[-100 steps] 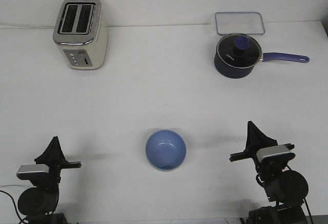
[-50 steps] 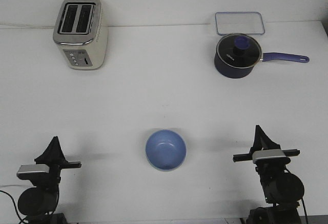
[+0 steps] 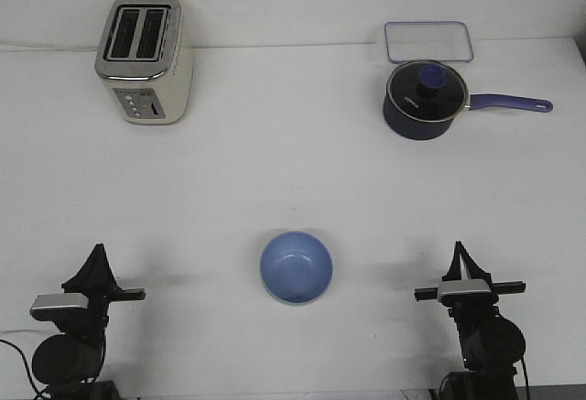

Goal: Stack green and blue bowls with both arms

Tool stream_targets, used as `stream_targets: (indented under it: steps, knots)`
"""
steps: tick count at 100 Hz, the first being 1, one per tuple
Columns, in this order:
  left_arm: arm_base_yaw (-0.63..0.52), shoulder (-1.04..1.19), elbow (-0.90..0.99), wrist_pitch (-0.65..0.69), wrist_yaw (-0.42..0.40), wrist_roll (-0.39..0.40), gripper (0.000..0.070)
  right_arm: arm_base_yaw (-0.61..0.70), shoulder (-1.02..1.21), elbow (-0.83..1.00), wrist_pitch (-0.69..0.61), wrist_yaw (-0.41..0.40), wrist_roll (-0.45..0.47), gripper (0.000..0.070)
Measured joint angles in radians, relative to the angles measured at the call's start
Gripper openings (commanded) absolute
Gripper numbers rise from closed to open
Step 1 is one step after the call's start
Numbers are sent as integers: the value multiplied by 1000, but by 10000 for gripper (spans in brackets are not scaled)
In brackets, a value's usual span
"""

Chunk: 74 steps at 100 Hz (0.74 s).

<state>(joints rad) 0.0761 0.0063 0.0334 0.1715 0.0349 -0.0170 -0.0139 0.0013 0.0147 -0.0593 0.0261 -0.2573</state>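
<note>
The light blue bowl [image 3: 296,265] sits upright on the white table [image 3: 275,171], near the front at the middle. A thin pale greenish rim [image 3: 293,301] shows under its near edge, as if the green bowl is nested beneath it; no separate green bowl is in view. My left gripper [image 3: 96,254] is at the front left, well apart from the bowl, fingers together in a point and empty. My right gripper [image 3: 459,250] is at the front right, also apart from the bowl, fingers together and empty.
A cream and silver toaster [image 3: 144,59] stands at the back left. A dark navy saucepan [image 3: 423,100] with a glass lid and a handle pointing right stands at the back right, with a clear rectangular lid [image 3: 428,41] behind it.
My right arm has drawn back toward the front edge and straightened, away from the bowl. The left arm and the bowl have not moved.
</note>
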Motion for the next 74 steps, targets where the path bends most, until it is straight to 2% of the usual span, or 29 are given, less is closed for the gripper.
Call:
stream_targets:
  steps: [74]
  knots:
    - [0, 0, 0, 0, 0, 0, 15, 0, 0, 0, 5, 0, 0, 0]
